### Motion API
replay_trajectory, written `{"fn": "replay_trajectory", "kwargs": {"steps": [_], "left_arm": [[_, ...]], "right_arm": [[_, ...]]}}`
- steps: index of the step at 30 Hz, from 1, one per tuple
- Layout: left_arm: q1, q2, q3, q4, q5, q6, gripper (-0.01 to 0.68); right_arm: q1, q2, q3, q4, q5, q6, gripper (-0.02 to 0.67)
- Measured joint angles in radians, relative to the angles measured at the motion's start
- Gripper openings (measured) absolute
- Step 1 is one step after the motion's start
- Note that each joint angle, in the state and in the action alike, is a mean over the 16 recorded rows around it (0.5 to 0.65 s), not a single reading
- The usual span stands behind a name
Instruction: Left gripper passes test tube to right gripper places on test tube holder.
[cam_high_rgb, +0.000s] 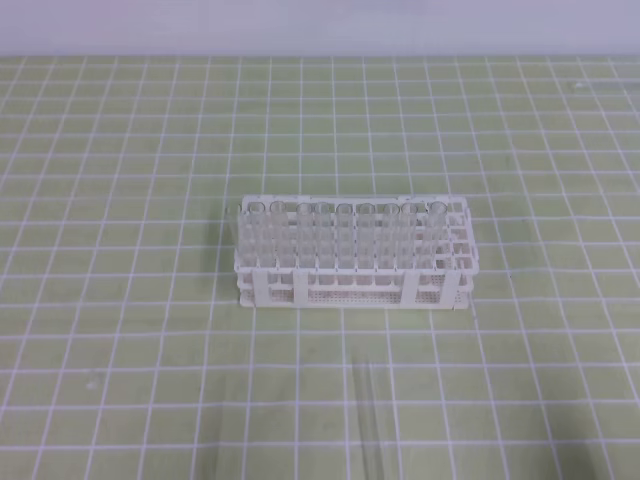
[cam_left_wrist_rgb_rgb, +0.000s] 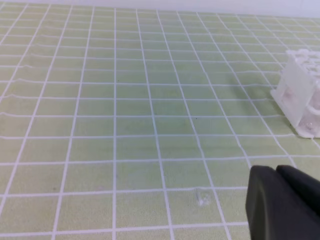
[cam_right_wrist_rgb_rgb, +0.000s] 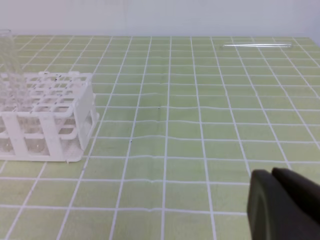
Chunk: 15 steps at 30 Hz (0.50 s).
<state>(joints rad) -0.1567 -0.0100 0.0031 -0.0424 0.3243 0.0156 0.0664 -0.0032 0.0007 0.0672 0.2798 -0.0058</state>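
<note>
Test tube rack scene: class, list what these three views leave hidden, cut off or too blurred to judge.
- Loose test tube, exterior high: bottom edge cuts its lower end.
- Test tube holder, exterior high: clear tubes blur together, so no count.
- Holder, left wrist: right edge crops it.
- Left gripper and right gripper: only dark fingers show at frame corners.

Neither arm appears in the overhead view. In the left wrist view, the left gripper (cam_left_wrist_rgb_rgb: 276, 172) shows only as a dark, blurred shape in the bottom right corner, its two black fingers pressed together with just a thin seam between them and nothing between the jaws. In the right wrist view, the right gripper (cam_right_wrist_rgb_rgb: 272, 175) looks the same: black fingers closed against each other, low in the corner, holding nothing.
</note>
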Motion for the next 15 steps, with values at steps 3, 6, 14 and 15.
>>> {"fn": "replay_trajectory", "kwargs": {"steps": [3,6,14,15], "left_arm": [[0.0,-0.001,0.0,0.01,-0.002,0.0,-0.003],[0.0,-0.001,0.0,0.017,-0.003,0.0,-0.003],[0.0,-0.007,0.001,0.037,-0.012,-0.001,-0.003],[0.0,-0.009,0.002,0.039,-0.015,-0.001,-0.003]], "right_arm": [[0.0,0.0,0.0,0.0,0.0,0.0,-0.018],[0.0,0.0,0.0,0.0,0.0,0.0,-0.018],[0.0,0.0,0.0,0.0,0.0,0.0,-0.018],[0.0,0.0,0.0,0.0,0.0,0.0,-0.018]]}}
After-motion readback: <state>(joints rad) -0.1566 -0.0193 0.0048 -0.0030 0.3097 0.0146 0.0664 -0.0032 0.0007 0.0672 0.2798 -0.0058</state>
